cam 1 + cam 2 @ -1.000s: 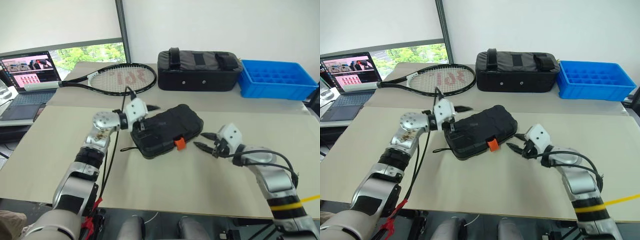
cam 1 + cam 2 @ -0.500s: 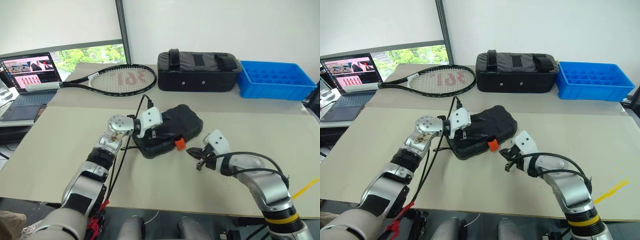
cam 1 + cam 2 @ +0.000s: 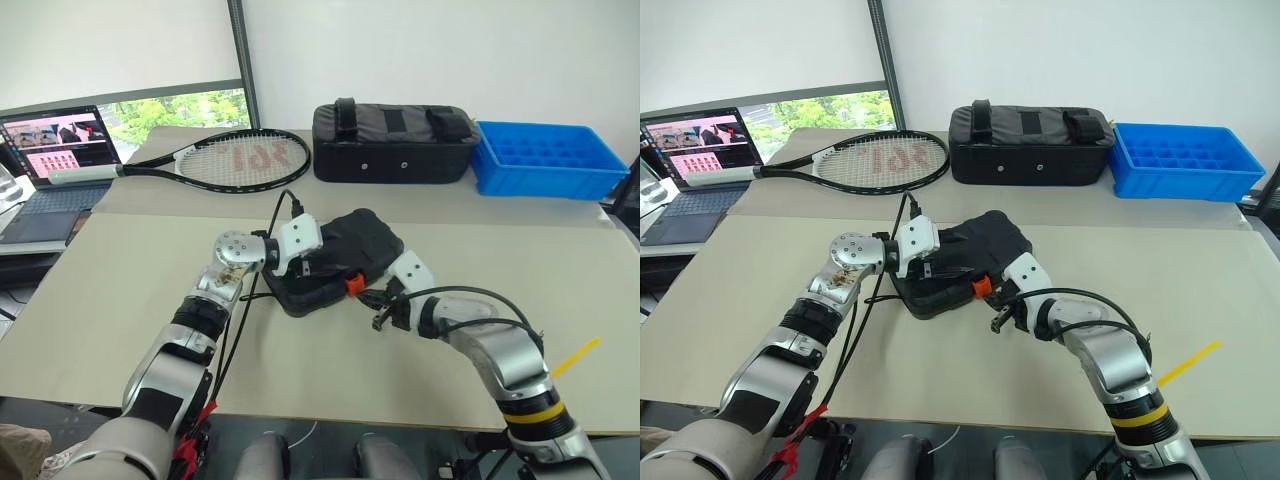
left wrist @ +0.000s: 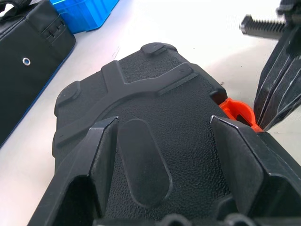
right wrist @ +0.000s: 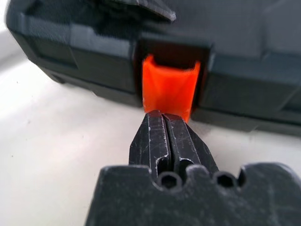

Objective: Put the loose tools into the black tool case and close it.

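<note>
Case (image 3: 335,260) is seen lying shut on the table (image 3: 120,300), near its middle, in front of the racket (image 3: 230,160), the bag (image 3: 395,143) and the blue tray (image 3: 550,160). The left gripper (image 4: 174,165) is spread wide, a finger (image 4: 101,155) set on each side of the lid's top. The right gripper (image 5: 165,136) is pressed fully together, its tips placed at the lower edge of the orange latch (image 5: 169,87).
</note>
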`<state>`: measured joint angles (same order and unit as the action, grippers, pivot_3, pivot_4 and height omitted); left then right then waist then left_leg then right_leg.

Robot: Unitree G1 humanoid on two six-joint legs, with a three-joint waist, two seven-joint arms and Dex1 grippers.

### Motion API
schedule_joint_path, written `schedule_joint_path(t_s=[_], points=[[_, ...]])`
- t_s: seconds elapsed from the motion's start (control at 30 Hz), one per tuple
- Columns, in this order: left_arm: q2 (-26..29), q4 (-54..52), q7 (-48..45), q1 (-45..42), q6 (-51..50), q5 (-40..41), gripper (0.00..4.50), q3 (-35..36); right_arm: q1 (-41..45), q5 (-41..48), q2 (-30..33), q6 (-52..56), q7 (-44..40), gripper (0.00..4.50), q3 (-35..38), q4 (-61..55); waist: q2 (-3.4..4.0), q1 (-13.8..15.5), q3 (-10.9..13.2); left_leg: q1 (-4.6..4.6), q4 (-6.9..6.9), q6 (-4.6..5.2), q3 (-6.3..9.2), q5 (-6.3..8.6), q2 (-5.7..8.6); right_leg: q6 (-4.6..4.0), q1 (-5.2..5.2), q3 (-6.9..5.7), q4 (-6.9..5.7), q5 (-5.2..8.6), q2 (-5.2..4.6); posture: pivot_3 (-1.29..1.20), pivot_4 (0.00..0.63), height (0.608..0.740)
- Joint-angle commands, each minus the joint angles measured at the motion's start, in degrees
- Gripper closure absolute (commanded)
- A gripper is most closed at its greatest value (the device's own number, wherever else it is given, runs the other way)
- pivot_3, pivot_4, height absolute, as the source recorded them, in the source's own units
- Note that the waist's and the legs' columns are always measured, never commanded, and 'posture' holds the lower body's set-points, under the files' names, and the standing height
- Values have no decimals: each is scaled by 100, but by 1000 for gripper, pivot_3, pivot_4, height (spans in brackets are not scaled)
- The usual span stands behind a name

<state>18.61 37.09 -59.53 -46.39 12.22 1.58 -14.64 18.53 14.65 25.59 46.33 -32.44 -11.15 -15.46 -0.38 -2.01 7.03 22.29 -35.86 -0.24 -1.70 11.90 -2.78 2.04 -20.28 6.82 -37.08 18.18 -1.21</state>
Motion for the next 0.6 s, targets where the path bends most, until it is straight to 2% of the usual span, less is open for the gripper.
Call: schedule_joint_path(t_s=[0.03, 0.2, 0.3, 0.33, 0.43, 0.6], points=[[86, 106, 7, 203, -98, -233, 1159, -112, 310, -45, -148, -224, 104, 4480, 91, -43, 0, -34, 0, 0, 0, 0, 1, 0, 0, 0, -1, 0, -1, 0, 1, 0, 150, 708], [180, -317, 90, 362, -448, 129, 1159, 255, 106, 59, 90, -409, -177, 4480, 324, -167, 1, -59, 0, 0, 0, 0, 4, 0, 0, 0, -1, 0, -1, 0, 2, 0, 150, 708], [420, -918, 111, 603, -1002, 596, 1159, 752, -286, 79, 653, -998, -692, 4480, 640, -107, 0, -55, 1, 4, 1, 0, 5, 0, 0, 1, -3, -1, 1, 0, 1, 0, 150, 708], [525, -1129, 136, 704, -1211, 750, 1159, 920, -418, 36, 880, -1180, -849, 3879, 730, -24, 0, -57, 1, 6, 3, 0, 5, 0, -1, 2, -4, -1, 2, 1, 0, 0, 150, 708], [857, -1820, 200, 1091, -1851, 1177, 1159, 1368, -711, 362, 1134, -1827, -1342, 3050, 1329, 324, -5, -72, 5, 6, 13, 1, 4, 1, -3, 2, -6, -1, 9, 1, 1, 0, 150, 708], [1495, -2963, 378, 2153, -2806, 1611, 1159, 2031, -964, 634, 1439, -3256, -2292, 1249, 2192, 1483, -6, -58, 10, 4, 18, 2, 4, 1, -6, -2, -6, -2, 9, -1, -1, 0, 150, 708]])
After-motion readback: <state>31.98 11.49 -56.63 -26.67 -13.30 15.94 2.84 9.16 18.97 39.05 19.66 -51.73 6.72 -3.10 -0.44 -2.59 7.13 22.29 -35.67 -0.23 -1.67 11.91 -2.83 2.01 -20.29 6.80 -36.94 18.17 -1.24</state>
